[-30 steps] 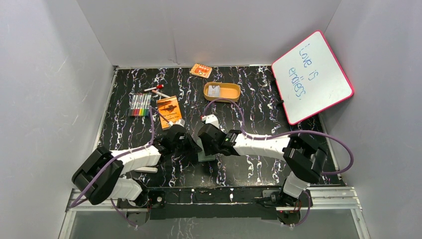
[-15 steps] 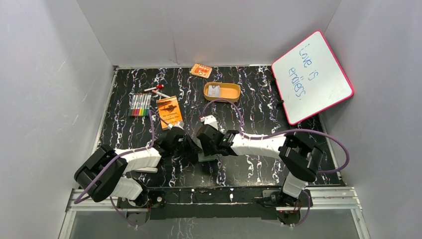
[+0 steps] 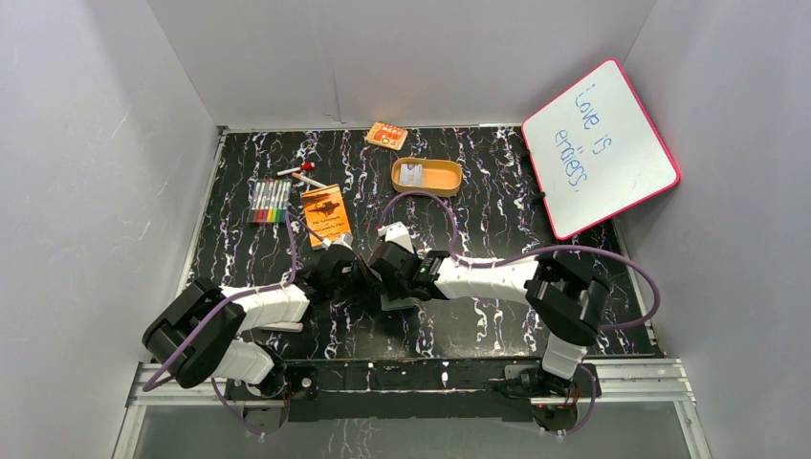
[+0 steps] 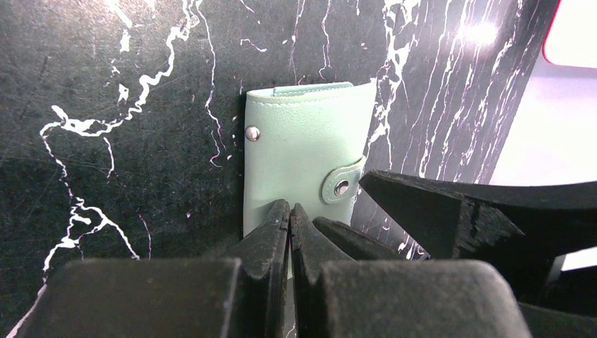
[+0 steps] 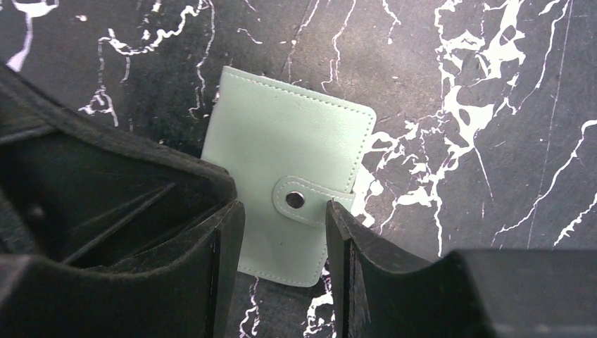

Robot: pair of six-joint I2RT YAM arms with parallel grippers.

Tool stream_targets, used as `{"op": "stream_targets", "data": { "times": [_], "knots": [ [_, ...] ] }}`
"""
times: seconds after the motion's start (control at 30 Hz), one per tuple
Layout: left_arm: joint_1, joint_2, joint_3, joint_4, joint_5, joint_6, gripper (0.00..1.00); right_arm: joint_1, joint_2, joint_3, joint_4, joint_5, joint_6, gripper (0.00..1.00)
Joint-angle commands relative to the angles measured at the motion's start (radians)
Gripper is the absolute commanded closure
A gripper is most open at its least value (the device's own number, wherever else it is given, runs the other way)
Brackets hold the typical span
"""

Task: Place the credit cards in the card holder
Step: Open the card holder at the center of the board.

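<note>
1. Left gripper [image 4: 288, 211]: jaws pressed together with nothing between them, tips at the card holder's edge.
2. Card holder [image 4: 304, 151]: snapped closed, flat on the table near its middle, nearer the front edge, between the two grippers.
3. Right gripper [image 5: 285, 211]: jaws partly apart and empty, astride the snap tab [image 5: 296, 199].
4. Credit card [image 3: 412, 174]: lying in the tan tray [image 3: 445, 178], toward the table's far edge.
</note>
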Motion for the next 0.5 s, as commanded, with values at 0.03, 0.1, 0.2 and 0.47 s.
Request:
{"op": "stream_targets", "data": {
  "times": [0.03,0.1,0.2,0.47],
  "knots": [
    [0.003,0.020,-0.028,-0.037,-0.011,0.005,1.00,0.004,0.041,0.052,-0.022,0.064,-0.006,0.46],
    [0.003,0.018,-0.030,-0.037,-0.011,0.005,1.00,0.003,0.052,0.059,-0.035,0.083,-0.007,0.46],
    [0.003,0.019,-0.032,-0.038,-0.011,0.006,1.00,0.003,0.068,0.069,-0.054,0.109,-0.006,0.46],
    [0.004,0.026,-0.037,-0.027,-0.008,0.000,1.00,0.004,0.083,0.057,-0.073,0.158,-0.012,0.52]
  ]
}}
